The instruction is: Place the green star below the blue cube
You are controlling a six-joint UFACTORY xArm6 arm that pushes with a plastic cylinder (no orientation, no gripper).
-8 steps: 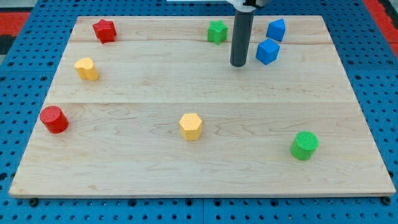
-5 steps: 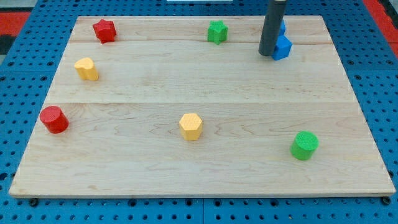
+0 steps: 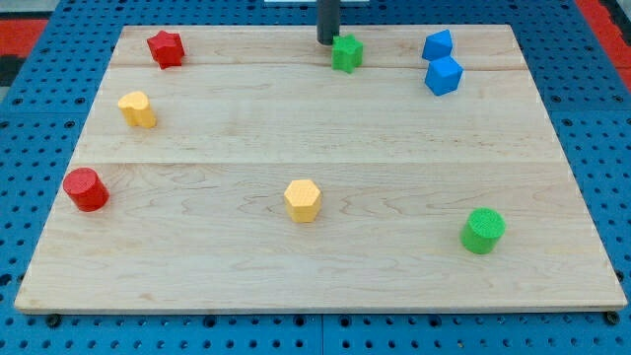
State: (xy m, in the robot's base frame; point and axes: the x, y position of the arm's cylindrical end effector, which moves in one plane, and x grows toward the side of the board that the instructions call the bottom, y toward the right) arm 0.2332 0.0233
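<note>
The green star sits near the top edge of the wooden board, a little right of centre. My tip is just above and left of it, touching or nearly touching its upper left side. The blue cube lies to the star's right, near the top right. A second blue block sits just above the cube.
A red star is at the top left. A yellow block lies at the left, a red cylinder at the lower left. A yellow hexagon sits below centre, a green cylinder at the lower right.
My tip moved right against the blue cube, nudging it right and up a little, then swung left to the top edge beside the green star, which has shifted very slightly.
</note>
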